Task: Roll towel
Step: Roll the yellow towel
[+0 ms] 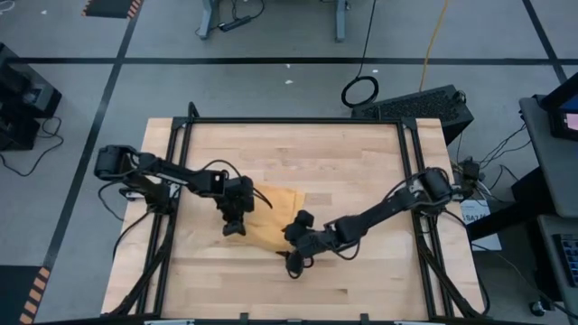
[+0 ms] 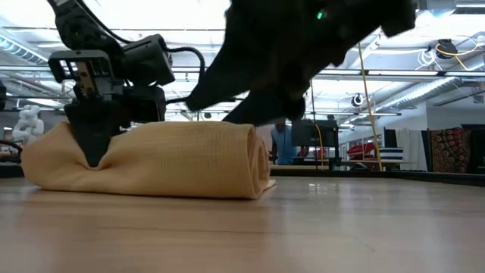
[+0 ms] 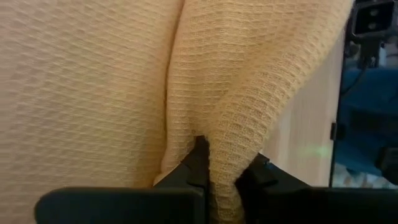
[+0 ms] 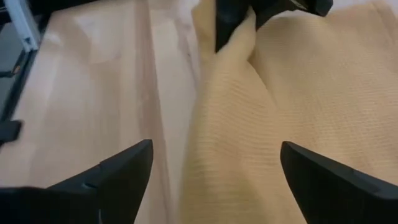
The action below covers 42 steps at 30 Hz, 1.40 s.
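While it lies partly rolled near the middle of the wooden desk (image 1: 361,162), the towel (image 2: 167,159) has one end pinched between the fingers of the left gripper (image 2: 95,148). Beside its other end, the right gripper (image 4: 211,180) hovers with fingers spread wide apart, holding nothing.

I am running this rig in a large robotics lab or industrial workshop hall. Beyond my wooden tabletop (image 1: 298,271), framed in black metal rails (image 1: 293,121), lies a grey concrete floor (image 1: 271,86) marked with black tape lines (image 1: 289,60) and hazard striping (image 1: 113,7). Loose cables (image 1: 361,88) trail past equipment stands. At table height I see exposed ceiling ducts and strip lights (image 2: 447,83), monitors (image 2: 307,136) and a person (image 2: 282,140) in the background.
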Each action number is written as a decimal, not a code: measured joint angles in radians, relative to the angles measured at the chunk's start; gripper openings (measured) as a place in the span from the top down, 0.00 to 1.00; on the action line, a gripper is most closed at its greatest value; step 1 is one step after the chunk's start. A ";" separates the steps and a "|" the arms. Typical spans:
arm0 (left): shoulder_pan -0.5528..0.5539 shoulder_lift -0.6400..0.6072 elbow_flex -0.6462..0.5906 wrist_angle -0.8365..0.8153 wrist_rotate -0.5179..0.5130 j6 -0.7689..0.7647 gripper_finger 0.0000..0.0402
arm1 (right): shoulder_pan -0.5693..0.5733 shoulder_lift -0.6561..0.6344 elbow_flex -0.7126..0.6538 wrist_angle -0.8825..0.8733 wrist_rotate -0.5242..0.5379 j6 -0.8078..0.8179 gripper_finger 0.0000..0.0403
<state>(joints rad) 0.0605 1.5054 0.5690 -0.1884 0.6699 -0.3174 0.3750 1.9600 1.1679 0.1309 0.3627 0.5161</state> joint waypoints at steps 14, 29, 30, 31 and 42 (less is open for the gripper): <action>-0.001 0.016 0.000 0.025 0.044 0.017 0.90 | -0.042 0.149 0.001 0.092 -0.038 0.072 0.16; 0.003 -0.033 0.001 -0.017 0.055 -0.040 0.74 | -0.056 0.168 0.003 0.095 -0.051 0.160 0.77; 0.007 -0.052 0.001 -0.029 0.056 -0.040 0.70 | -0.056 0.168 0.003 0.096 -0.053 0.169 0.81; 0.013 -0.073 0.002 -0.041 0.057 -0.041 0.67 | -0.056 0.168 0.003 0.096 -0.055 0.179 0.86; 0.091 -0.428 0.029 -0.211 0.015 0.008 0.42 | -0.081 0.168 0.002 0.104 -0.137 0.310 0.92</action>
<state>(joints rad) 0.1516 1.0775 0.5976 -0.3995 0.6850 -0.3090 0.2945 2.1281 1.1698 0.2353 0.2259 0.8264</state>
